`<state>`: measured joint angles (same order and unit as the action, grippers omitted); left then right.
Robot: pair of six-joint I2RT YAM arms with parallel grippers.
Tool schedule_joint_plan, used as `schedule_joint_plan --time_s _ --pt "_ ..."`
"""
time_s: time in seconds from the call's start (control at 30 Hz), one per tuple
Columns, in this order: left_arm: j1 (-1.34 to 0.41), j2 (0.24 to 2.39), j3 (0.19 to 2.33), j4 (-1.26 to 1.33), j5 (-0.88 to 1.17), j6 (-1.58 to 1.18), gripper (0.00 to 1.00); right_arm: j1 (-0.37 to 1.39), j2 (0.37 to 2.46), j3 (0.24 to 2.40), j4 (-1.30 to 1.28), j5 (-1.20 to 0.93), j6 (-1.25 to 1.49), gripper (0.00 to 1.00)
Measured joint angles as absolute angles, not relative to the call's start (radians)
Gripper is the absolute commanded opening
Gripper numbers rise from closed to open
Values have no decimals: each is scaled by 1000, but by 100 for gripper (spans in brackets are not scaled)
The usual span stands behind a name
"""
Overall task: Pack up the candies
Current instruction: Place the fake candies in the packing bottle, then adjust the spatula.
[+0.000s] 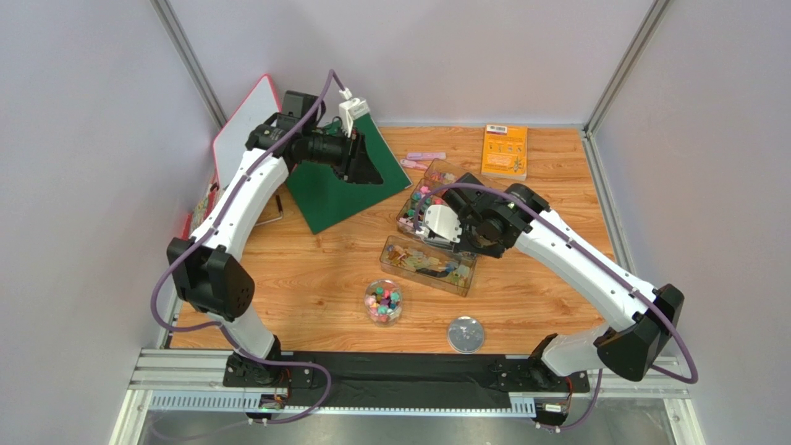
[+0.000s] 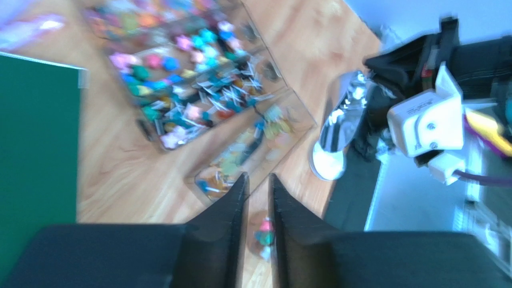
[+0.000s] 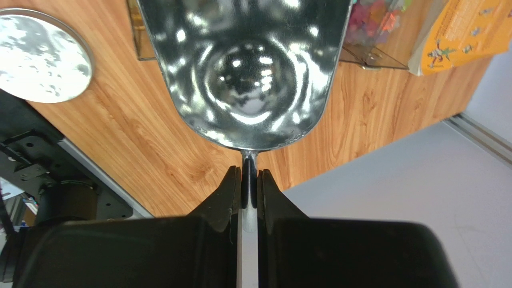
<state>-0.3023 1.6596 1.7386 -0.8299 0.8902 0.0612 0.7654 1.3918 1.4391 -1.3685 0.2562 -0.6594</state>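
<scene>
We find no readable text; orange booklet [image 1: 505,151] carries white barcode label and dark print, too small to read; its cover drawings [image 3: 457,42] likewise illegible

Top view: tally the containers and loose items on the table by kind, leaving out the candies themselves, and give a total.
Clear rectangular trays holding candies: 2
Round clear jar with candies: 1
Round metal lid: 1
Metal scoop: 1
Orange booklet: 1
Green board: 1
Pink-purple pen-like items: 2
Total: 9
</scene>
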Motion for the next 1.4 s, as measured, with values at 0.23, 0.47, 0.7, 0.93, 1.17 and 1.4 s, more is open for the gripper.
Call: schedule_joint_plan --time_s 0.23,0.47,0.7,0.93,1.17,1.4 --pt "-318 1771 1627 -781 1109 -74 100 750 1411 1455 -1376 167 -659 0" --pt "-367 1776 1569 -692 1191 -171 100 736 1528 1584 -1373 141 -658 0" --pt "-411 1777 1528 -633 1196 -236 74 736 1591 1678 -1370 118 -658 0" --pt "-411 1785 1526 -576 1178 -282 7 736 1592 1688 -1371 103 -654 0" --pt "-421 1802 1526 -564 1166 -279 0 736 1593 1689 -1383 103 -645 0" --pt "-424 1818 1517 -540 1235 -275 0 714 1555 1645 -1355 73 -632 53"
